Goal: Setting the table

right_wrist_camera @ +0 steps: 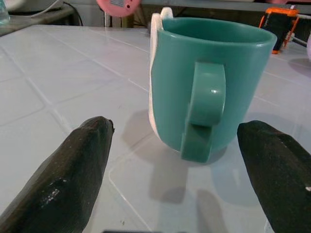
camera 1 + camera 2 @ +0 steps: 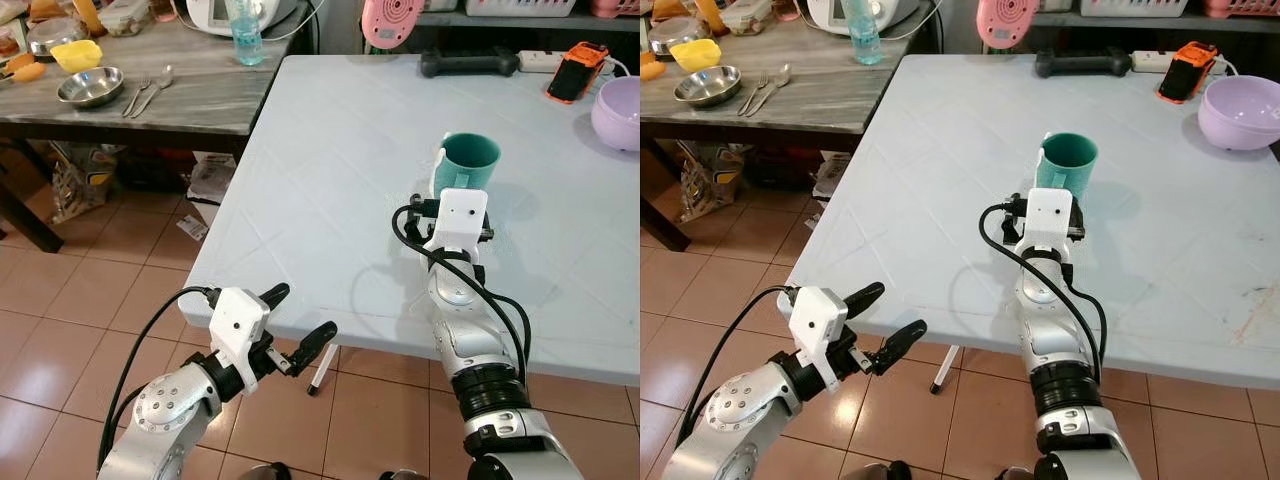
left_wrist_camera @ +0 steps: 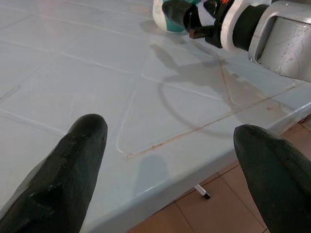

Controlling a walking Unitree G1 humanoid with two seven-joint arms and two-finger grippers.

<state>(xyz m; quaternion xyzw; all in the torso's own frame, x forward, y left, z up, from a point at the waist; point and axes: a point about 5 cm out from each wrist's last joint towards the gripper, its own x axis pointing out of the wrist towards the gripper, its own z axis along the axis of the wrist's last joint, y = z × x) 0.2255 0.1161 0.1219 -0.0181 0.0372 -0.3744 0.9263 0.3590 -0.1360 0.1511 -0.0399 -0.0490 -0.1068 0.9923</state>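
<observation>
Right gripper (image 1: 175,160): fingers spread wide, just short of the teal mug (image 1: 209,82), not touching it. Left gripper (image 2: 300,325): fingers apart, holding nothing, at the near edge of the white table (image 2: 330,170).

Progress, by judgement: early. Mug stands upright mid-table; lavender bowl (image 2: 615,110) beyond the mug, far right.

Mug: glossy teal, handle facing the right gripper, a white piece against one side.

One teal mug (image 2: 468,162) stands on the white counter (image 2: 330,170); beyond the mug are one lilac bowl (image 2: 617,112), one orange phone (image 2: 577,70) and one black dumbbell (image 2: 468,63). Two end effectors: left (image 2: 300,325), right (image 1: 180,170).
</observation>
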